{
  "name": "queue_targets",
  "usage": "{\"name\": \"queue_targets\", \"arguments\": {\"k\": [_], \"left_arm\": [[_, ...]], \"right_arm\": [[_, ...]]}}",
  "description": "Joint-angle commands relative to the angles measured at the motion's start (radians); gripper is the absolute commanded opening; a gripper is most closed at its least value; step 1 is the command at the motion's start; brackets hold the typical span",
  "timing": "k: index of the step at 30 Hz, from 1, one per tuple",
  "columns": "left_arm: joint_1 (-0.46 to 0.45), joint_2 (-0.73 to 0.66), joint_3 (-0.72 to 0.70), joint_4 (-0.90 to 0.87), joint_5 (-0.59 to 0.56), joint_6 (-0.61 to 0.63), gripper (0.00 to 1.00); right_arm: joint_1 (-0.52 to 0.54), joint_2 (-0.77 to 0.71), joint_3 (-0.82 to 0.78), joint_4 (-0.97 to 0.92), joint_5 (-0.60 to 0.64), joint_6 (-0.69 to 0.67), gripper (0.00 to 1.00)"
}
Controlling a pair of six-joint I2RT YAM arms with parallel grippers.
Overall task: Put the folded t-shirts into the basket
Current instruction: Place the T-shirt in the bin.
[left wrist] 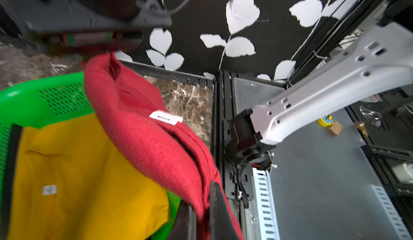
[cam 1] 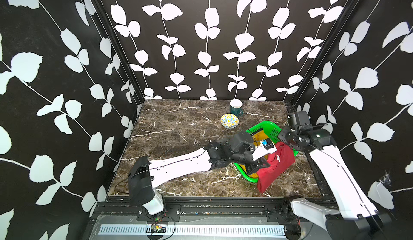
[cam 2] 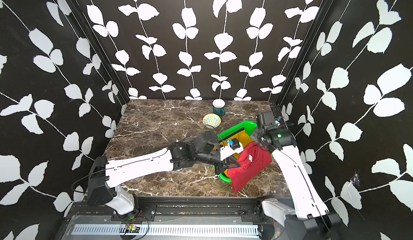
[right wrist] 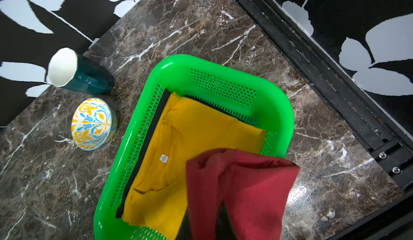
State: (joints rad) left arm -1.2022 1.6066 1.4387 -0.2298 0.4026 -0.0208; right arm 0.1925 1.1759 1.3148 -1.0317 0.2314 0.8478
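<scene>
The green basket (cam 1: pixel 267 125) (cam 2: pixel 245 125) stands at the table's right side. Inside it lies the mustard yellow t-shirt (right wrist: pixel 194 138) (left wrist: pixel 78 171), with the black t-shirt's edge (right wrist: pixel 154 125) showing beneath it. The red t-shirt (cam 1: pixel 277 167) (cam 2: pixel 250 167) hangs stretched between both grippers over the basket's near right part. Its lower end hangs past the front rim, clear of the table. My left gripper (left wrist: pixel 202 203) is shut on the red cloth's near edge. My right gripper (right wrist: pixel 205 218) is shut on its far corner, above the basket's right rim.
A dark green mug (cam 1: pixel 235 108) and a small patterned bowl (cam 1: pixel 229 121) stand just behind the basket's left end. The right wall's black frame rail (right wrist: pixel 312 66) runs close to the basket. Bare marble (cam 1: pixel 174 129) fills the left half of the table.
</scene>
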Motion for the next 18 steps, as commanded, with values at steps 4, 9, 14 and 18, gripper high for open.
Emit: {"name": "queue_targets", "arguments": {"k": [4, 9, 14, 18], "left_arm": [[0.123, 0.034, -0.021, -0.013, 0.019, -0.004, 0.0], [0.185, 0.115, -0.024, -0.005, 0.057, 0.003, 0.0], [0.209, 0.201, -0.015, 0.006, 0.077, 0.002, 0.0], [0.214, 0.227, -0.047, 0.037, 0.064, -0.008, 0.0]], "right_arm": [[-0.028, 0.118, 0.033, 0.032, 0.033, 0.0, 0.0], [-0.037, 0.206, 0.024, 0.071, 0.071, 0.015, 0.0], [-0.041, 0.284, 0.015, 0.132, 0.079, 0.019, 0.0], [-0.041, 0.346, 0.021, 0.189, 0.041, 0.009, 0.0]]}}
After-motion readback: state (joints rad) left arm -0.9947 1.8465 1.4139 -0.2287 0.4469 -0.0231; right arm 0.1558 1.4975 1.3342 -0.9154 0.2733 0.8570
